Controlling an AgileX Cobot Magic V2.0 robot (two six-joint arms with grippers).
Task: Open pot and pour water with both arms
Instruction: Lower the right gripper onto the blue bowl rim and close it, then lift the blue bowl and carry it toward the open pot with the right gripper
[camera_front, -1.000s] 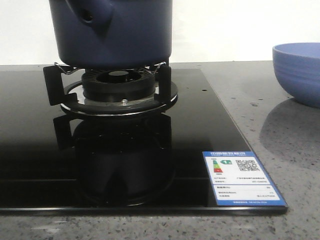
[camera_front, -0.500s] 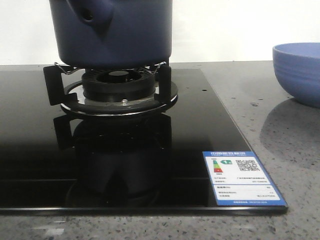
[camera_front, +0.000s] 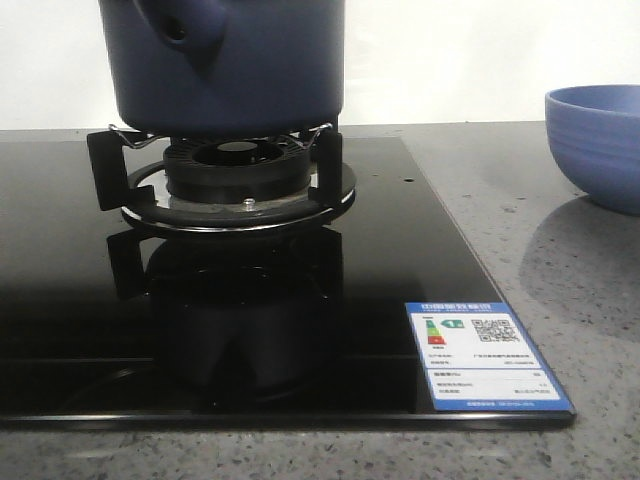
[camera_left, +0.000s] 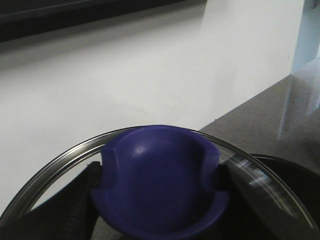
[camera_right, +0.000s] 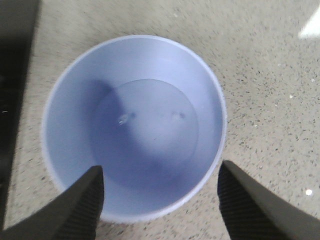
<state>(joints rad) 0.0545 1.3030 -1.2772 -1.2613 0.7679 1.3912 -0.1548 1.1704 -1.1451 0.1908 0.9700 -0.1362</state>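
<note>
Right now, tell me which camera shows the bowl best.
The right wrist view: it looks straight down into the bowl, showing the whole rim and inside, with the open right gripper spread around it. The front view catches only part of its side at the right edge. The left wrist view misses it.

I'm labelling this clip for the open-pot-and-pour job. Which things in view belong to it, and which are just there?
Part of the job:
- pot on the burner
- glass lid with blue knob, held by the left gripper
- light blue bowl, with water in it, under the open right gripper

Just there:
- energy label sticker on the cooktop
</note>
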